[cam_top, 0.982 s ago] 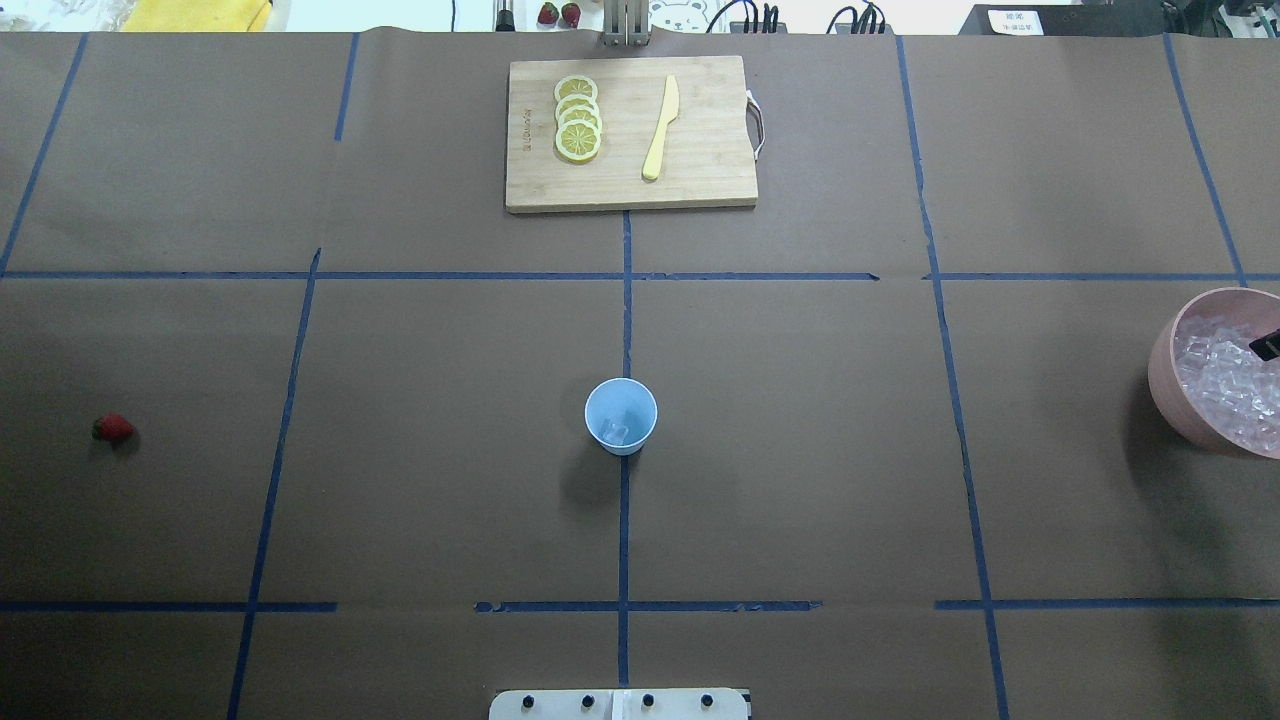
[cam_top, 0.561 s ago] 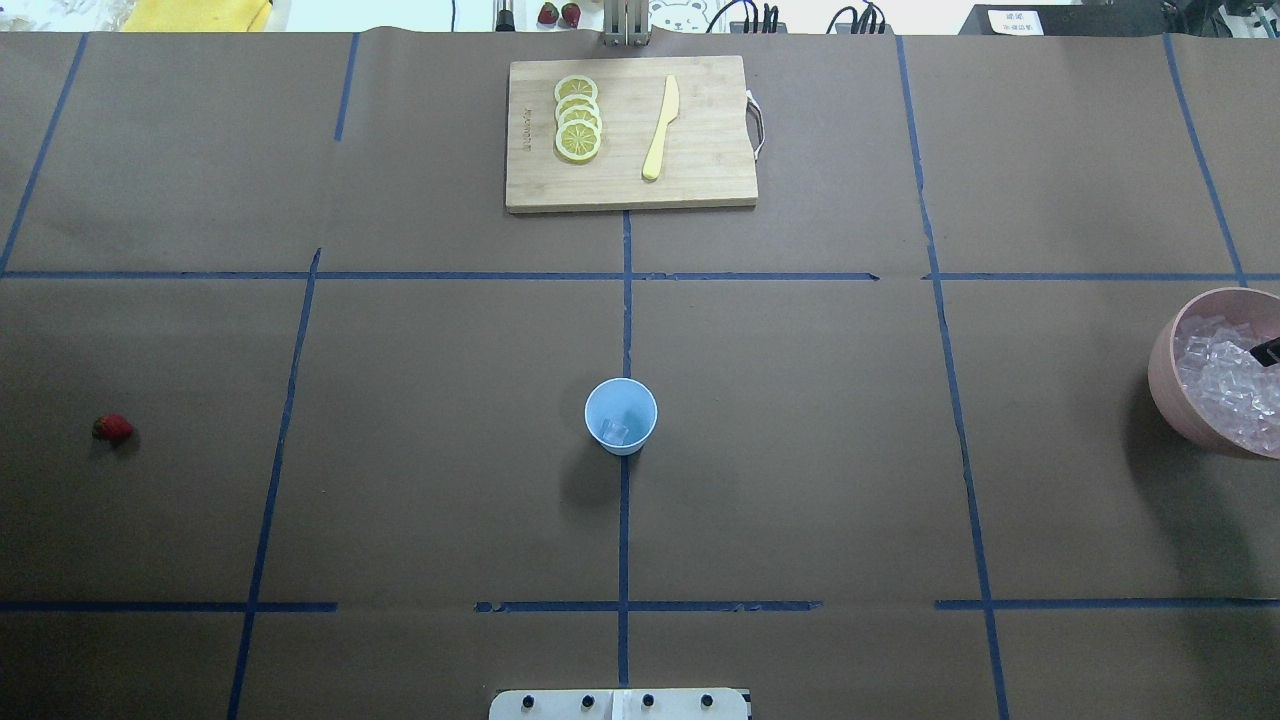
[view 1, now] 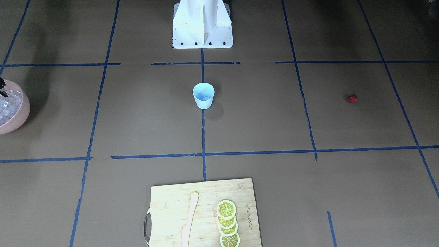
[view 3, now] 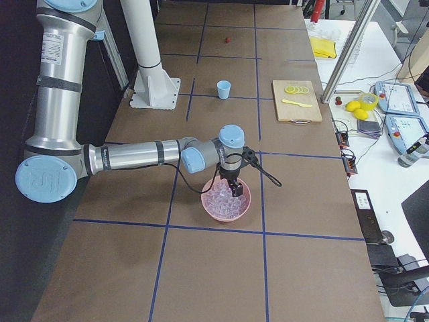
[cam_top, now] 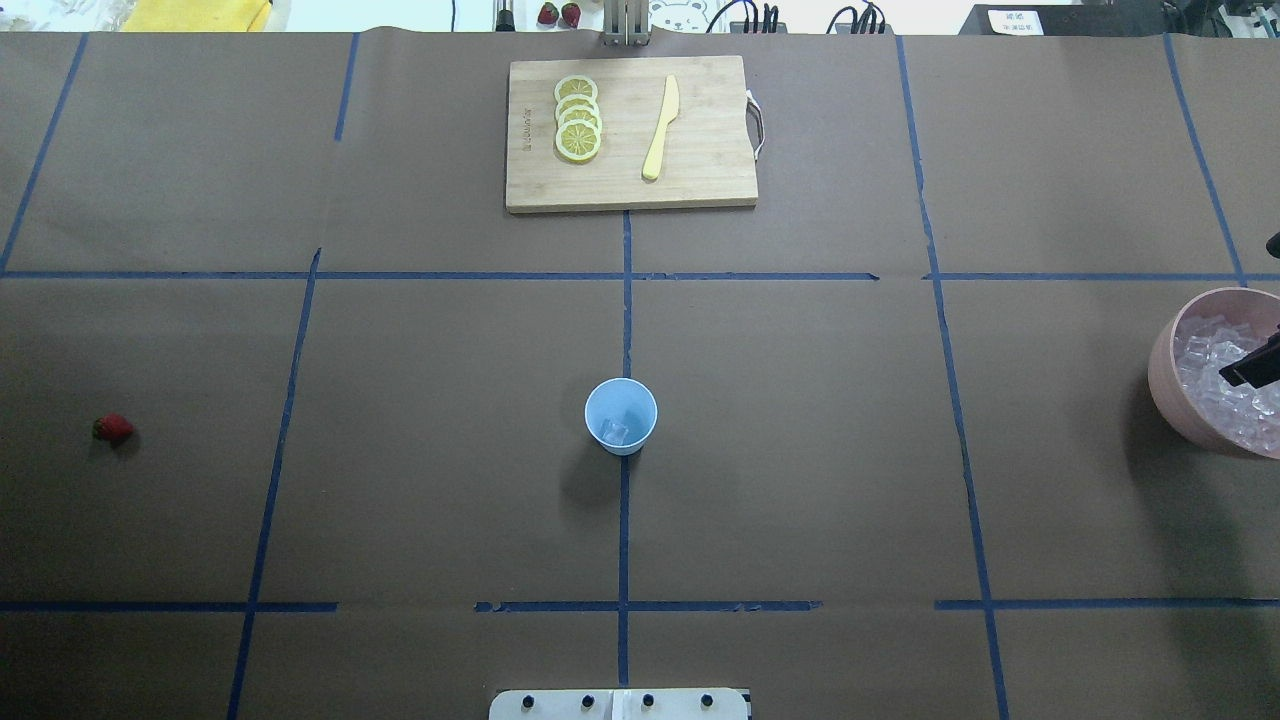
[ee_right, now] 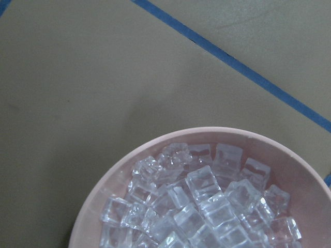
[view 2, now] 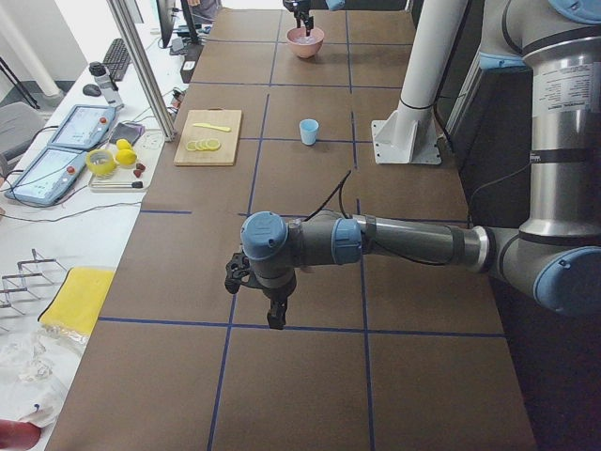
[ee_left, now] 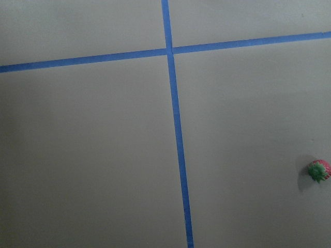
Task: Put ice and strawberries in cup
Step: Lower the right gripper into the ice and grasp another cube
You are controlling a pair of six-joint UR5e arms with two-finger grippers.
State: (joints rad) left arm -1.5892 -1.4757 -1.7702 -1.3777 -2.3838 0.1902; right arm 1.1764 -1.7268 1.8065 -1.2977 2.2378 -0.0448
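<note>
**Cup.** The small, light blue, tapered plastic cup (cam_top: 621, 416) stands upright at the centre of the brown paper-covered table (cam_top: 800, 450). It sits on a blue tape line (cam_top: 624, 530), directly in front of the robot base. One clear ice cube (cam_top: 614, 431) lies on its bottom.

**Ice and right gripper.**
- The other clear, whitish ice cubes (ee_right: 196, 206) fill the round pink bowl (cam_top: 1160, 385). The bowl stands well apart from the cup, on the robot's right side.
- The right gripper (view 3: 236, 190) points straight down over this bowl, with its tips still above the ice pile.
- The overhead view shows only a dark part of the gripper at the frame edge. It cannot be told whether the fingers are apart, together or clamped on a cube.

**Strawberry and left gripper.**
- The small red strawberry with a green top (cam_top: 112, 428) lies on the table well apart from the cup, on the robot's left side. It is about as far from the robot as the cup is.
- The left gripper (view 2: 273, 318) hangs above the table on that same side of the cup, pointing down.
- This gripper shows only in the side view, so the state of its fingers cannot be told.
- The left wrist camera shows the strawberry at the right edge of its frame.

**Cutting board.** The rectangular wooden cutting board (cam_top: 710, 120) lies beyond the cup, on the side away from the robot. It carries a row of four overlapping yellow lemon slices (cam_top: 578, 118) and a pale yellow knife (cam_top: 660, 128), set apart from each other.
</note>
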